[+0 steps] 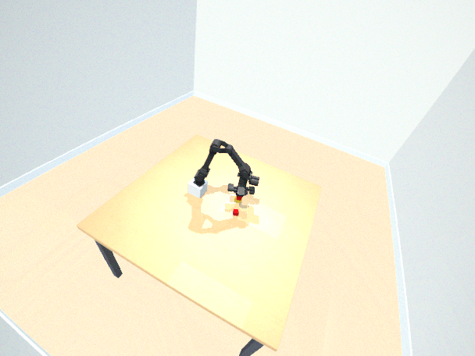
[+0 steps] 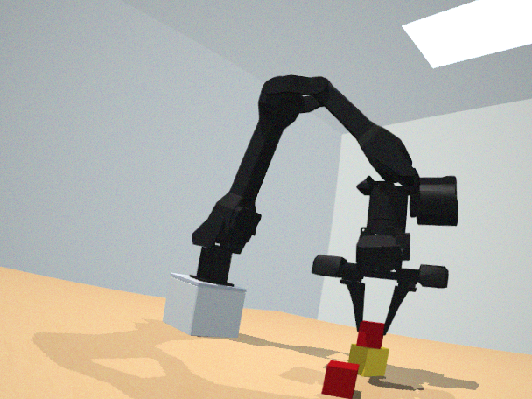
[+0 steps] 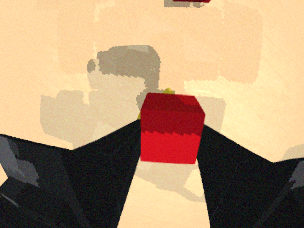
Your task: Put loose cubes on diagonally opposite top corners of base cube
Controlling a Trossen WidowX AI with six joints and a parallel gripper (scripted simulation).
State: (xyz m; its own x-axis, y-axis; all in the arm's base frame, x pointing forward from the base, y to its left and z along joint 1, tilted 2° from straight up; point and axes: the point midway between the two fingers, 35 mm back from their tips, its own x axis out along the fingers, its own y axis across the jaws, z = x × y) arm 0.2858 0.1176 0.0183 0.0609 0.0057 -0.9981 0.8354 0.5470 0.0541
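My gripper (image 2: 371,331) (image 3: 172,125) points down, shut on a red cube (image 1: 239,197) (image 2: 370,337) (image 3: 172,147). The held cube looks roughly level and is at the top of the yellow base cube (image 2: 374,364). In the exterior view its lower edge overlaps the yellow top; whether they touch I cannot tell. The held cube hides most of the yellow cube in the wrist view. The other red cube (image 1: 235,212) (image 2: 339,381) lies on the table, apart from the base cube and nearer the exterior camera. Only its edge shows at the top of the wrist view.
The arm stands on a white block (image 1: 198,188) (image 2: 216,311) at the left of the cubes in the top and exterior views. The wooden table (image 1: 156,234) carries the arm's shadows around the cubes. Its near edge is far from them in the top view.
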